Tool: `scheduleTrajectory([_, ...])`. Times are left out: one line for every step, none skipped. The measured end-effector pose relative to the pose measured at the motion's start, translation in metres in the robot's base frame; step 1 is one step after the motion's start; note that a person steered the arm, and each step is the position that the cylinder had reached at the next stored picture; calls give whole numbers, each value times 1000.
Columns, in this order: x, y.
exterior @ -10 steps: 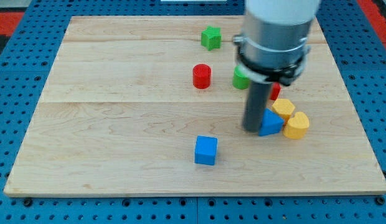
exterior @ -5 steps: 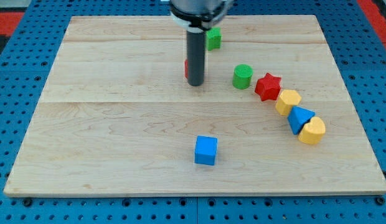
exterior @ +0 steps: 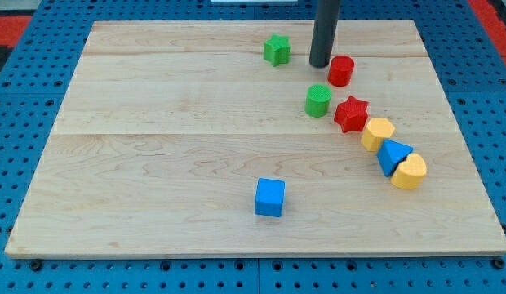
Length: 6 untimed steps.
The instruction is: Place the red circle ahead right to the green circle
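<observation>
The red circle (exterior: 341,70) stands on the wooden board, up and to the right of the green circle (exterior: 317,100). My tip (exterior: 320,64) is at the red circle's left side, touching or nearly touching it, and above the green circle. The dark rod rises from there out of the view's top.
A green star (exterior: 276,49) lies left of my tip. A red star (exterior: 351,113), a yellow block (exterior: 377,133), a blue triangle (exterior: 394,156) and a yellow heart (exterior: 409,172) run in a line down to the right. A blue cube (exterior: 270,197) sits near the bottom.
The red circle has moved from the green circle's left to its upper right. My tip went with it, to the right and up. The red star and its neighbours shifted earlier.
</observation>
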<state>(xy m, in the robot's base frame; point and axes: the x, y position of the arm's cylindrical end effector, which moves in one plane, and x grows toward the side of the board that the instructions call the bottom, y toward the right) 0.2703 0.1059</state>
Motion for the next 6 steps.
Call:
scheduleTrajectory([-34,-5])
scheduleTrajectory([-34,-21])
scheduleTrajectory([-37,-27])
scheduleTrajectory([-43,-30])
scheduleTrajectory([-47,-30])
scheduleTrajectory([-48,-30])
